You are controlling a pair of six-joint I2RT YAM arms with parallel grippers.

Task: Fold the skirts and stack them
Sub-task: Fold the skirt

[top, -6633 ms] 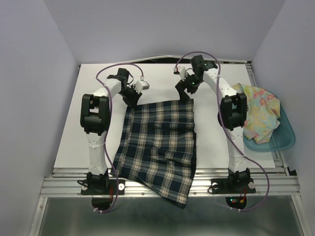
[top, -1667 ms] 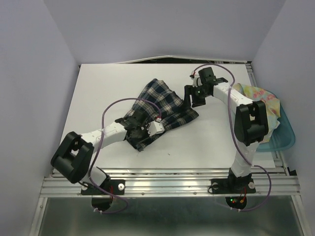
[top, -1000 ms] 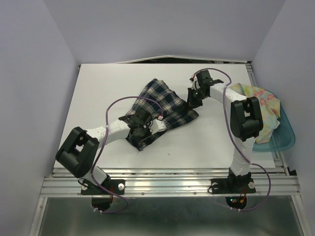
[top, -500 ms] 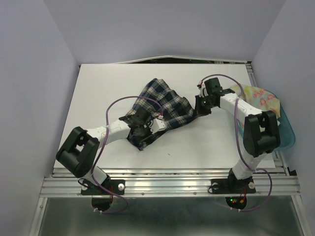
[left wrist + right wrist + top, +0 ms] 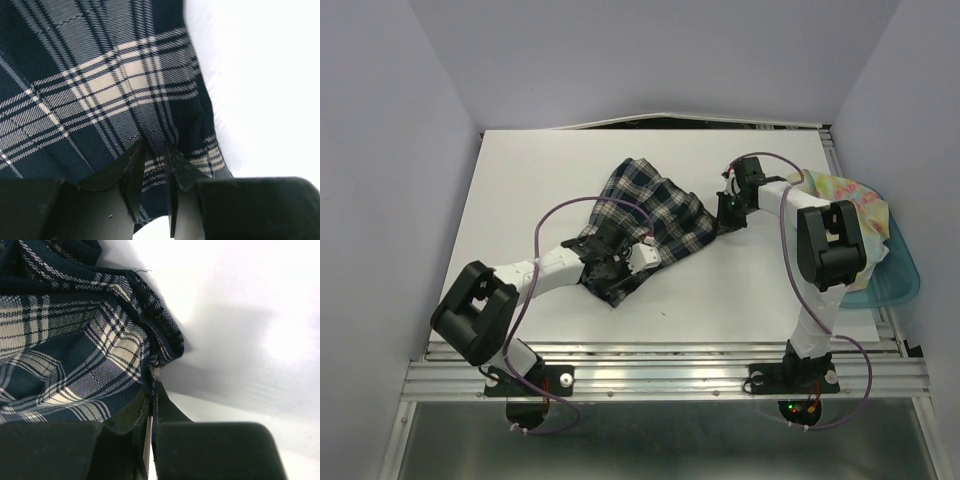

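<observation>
Navy-green woven plaid skirt (image 5: 650, 215) is crumpled on the white surface (image 5: 520, 200), one fold pinched in the left jaws, its hem clamped by the right jaws; the floral skirt (image 5: 855, 205) is heaped in the teal bin (image 5: 900, 278).

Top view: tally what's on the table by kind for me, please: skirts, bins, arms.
Skirts: 2 (plaid skirt, floral skirt)
Bins: 1 (teal bin)
Arms: 2 (left arm, right arm)
Total: 5
</observation>
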